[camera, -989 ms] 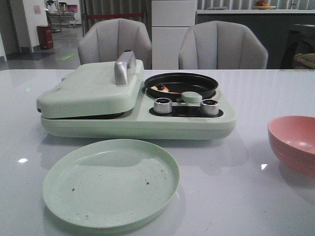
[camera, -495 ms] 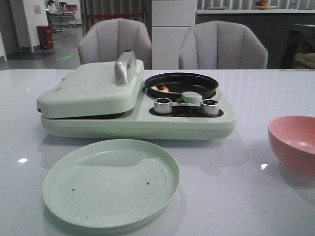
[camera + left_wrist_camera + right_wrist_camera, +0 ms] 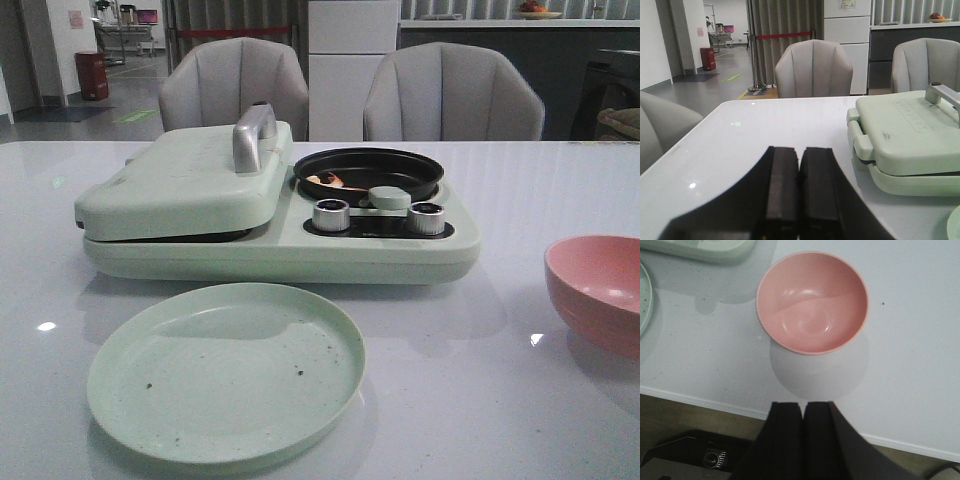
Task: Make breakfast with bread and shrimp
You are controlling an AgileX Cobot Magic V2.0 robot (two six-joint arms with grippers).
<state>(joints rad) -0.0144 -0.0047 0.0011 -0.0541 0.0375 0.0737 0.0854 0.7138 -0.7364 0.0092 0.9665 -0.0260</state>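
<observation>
Black, flat-sided end effector fingers

Dim, soft (table glare spots)

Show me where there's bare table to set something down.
Bare table lies between the round pale green plate and the pink bowl, and left of the closed mint-green breakfast maker. It is tightest between the plate and that appliance.

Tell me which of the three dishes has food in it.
The black pan on the breakfast maker: small orange shrimp lie at its left side. The green plate holds only specks, and the pink bowl is empty.
</observation>
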